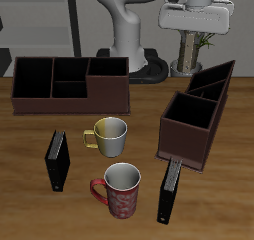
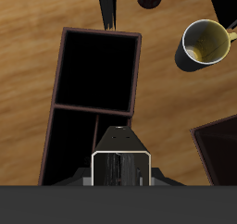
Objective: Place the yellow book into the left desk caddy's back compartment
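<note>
Exterior view: The left desk caddy [image 1: 193, 125] stands on the wooden table [image 1: 30, 214]. Its back compartment [image 1: 212, 81], the wedge-walled section, lies on the far side of its big square section [image 1: 187, 113]. The gripper [image 1: 196, 26] hangs high above the caddy, towards the caddy's back end. The jaws and any load cannot be made out here. A black book [image 1: 169, 189] lies just in front of the caddy, one end touching or nearly touching its front wall. A grey mug with a yellow handle [image 1: 109, 135] stands beside the caddy. A red patterned mug [image 1: 121, 189] and a second black book [image 1: 58, 160] stand farther from it. A long three-section box [image 1: 69, 83] sits well apart from the caddy.

Wrist view: The gripper [image 2: 120, 163] is closed to a narrow gap on a grey-edged slab, taken to be the yellow book [image 2: 120, 168]. The book hangs above the caddy [image 2: 57, 80], over the back compartment [image 2: 72, 152].
</note>
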